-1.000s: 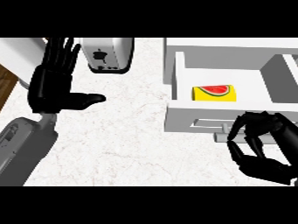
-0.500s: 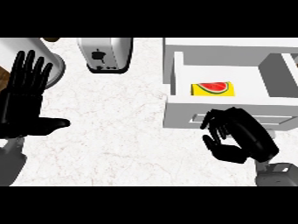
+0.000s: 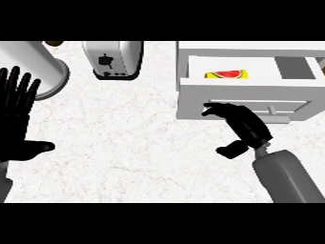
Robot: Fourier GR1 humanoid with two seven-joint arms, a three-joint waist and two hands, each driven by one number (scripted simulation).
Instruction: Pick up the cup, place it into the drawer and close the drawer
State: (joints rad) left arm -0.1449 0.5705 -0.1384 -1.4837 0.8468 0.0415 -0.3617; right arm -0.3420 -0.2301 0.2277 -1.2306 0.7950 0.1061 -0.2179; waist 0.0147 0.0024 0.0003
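Gaping white drawer (image 3: 214, 95); yellow cup (image 3: 226, 75) inside

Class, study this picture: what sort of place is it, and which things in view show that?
Probably a kitchen: a white marbled counter, a metal toaster standing on it, and an open white drawer holding a small yellow cup with a watermelon picture.

White drawer (image 3: 302, 95) pulled open at upper right, front panel toward the viewer; inside, near its left wall, yellow watermelon-printed cup (image 3: 227, 75) lying flat.
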